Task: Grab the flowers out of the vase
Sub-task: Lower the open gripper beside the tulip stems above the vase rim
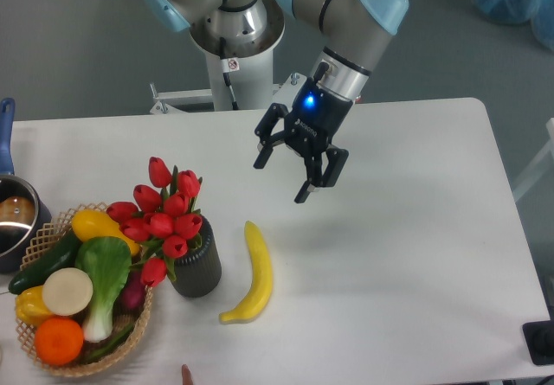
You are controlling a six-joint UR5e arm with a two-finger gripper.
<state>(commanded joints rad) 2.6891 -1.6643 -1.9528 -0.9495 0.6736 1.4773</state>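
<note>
Beneath the pincer [280, 182] stretches the white tabletop [407, 255], whose right side, out to the rounded far corner and the right edge, lies bare and well apart from everything else. The arm [351, 35] reaches in from the far side, behind the pincer, and the pincer hangs above the tabletop with its two dark fingers [310, 186] spread apart and nothing between them, a blue light glowing on its body. Far to its lower left, hard against the tabletop's left edge, sits the woven basket [43, 238], heaped with produce: a green leafy vegetable [104, 268], a yellow pepper [93, 224], a cucumber [43, 264], a pale round slice [67, 291] and an orange [59, 340]. Beyond the basket, half cut off by the left edge, is a metal pot [12, 221] with a blue handle. Closer in, down and to the left of the pincer, the flowers [163, 221] stand in the vase [197, 268], their red buds leaning over toward the basket and touching its produce; the vase stands just beside the basket's right rim. Almost straight below the pincer, between it and the near edge, lies a banana [253, 272], near the vase on its right but not touching it.
</note>
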